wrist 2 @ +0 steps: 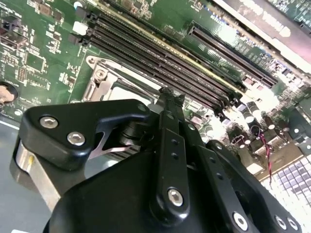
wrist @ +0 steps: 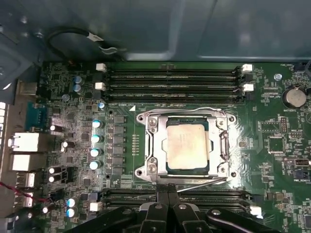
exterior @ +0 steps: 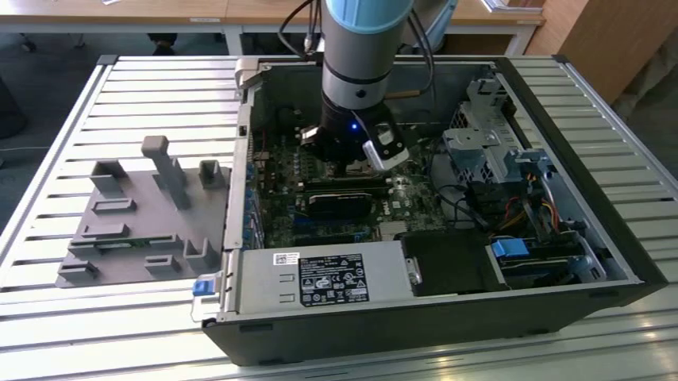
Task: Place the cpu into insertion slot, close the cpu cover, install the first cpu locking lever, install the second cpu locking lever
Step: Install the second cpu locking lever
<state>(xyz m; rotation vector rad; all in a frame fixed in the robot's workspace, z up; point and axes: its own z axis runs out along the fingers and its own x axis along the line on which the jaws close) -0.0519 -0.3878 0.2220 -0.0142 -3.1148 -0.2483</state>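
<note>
In the first wrist view the cpu (wrist: 187, 145), a pale silvery square, lies flat in the insertion slot (wrist: 141, 172) on the green board. The cpu cover (wrist: 153, 145), a silvery frame, lies down around it. One thin wire locking lever (wrist: 184, 109) runs along the far side of the socket. A second lever (wrist: 204, 183) slants along the near side. My gripper (wrist: 168, 188) is shut, with its black tips together right at that near lever's end. In the second wrist view the fingertips (wrist 2: 170, 97) stand just beside the cover (wrist 2: 99, 77). In the exterior view the gripper (exterior: 355, 165) reaches down inside the open computer case.
Long black memory slots (wrist: 170, 80) lie on both sides of the socket. A coin battery (wrist: 294, 97) sits on the board. The power supply (exterior: 317, 278), drive cage (exterior: 498, 151) and cables crowd the case. A grey fixture (exterior: 138, 214) stands on the slatted table at the exterior view's left.
</note>
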